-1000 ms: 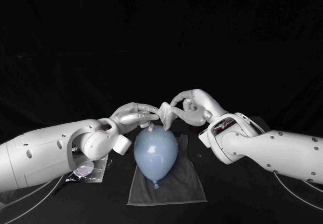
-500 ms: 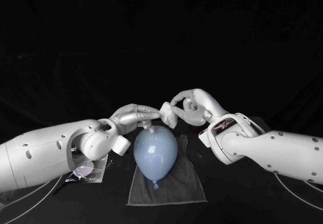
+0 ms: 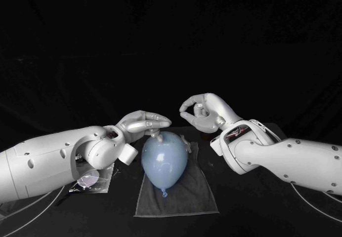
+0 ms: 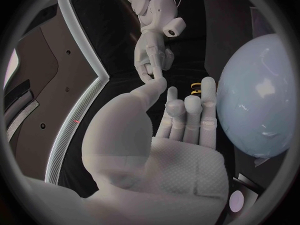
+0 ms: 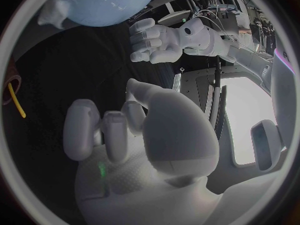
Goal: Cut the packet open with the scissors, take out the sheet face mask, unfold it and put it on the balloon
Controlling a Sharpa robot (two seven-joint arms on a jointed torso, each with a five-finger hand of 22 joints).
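- The balloon (image 3: 164, 157) lay lengthwise on the grey towel (image 3: 182, 201), filling the low path between the arms;
- the left hand (image 3: 145, 123) hung just above the balloon's far end, one finger down at it, barring approach from above;
- the right hand (image 3: 201, 112), curled, stood higher and apart; a dark gap lay between the hands;
- the packet (image 3: 93, 180) sat beneath the left forearm;
- the towel's near end and the desk (image 3: 249, 215) beside it lay bare.

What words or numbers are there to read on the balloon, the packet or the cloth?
None can be read.
balloon: plain, no writing.
packet: a pale mark, too blurred to read.
cloth: plain, no label in sight.
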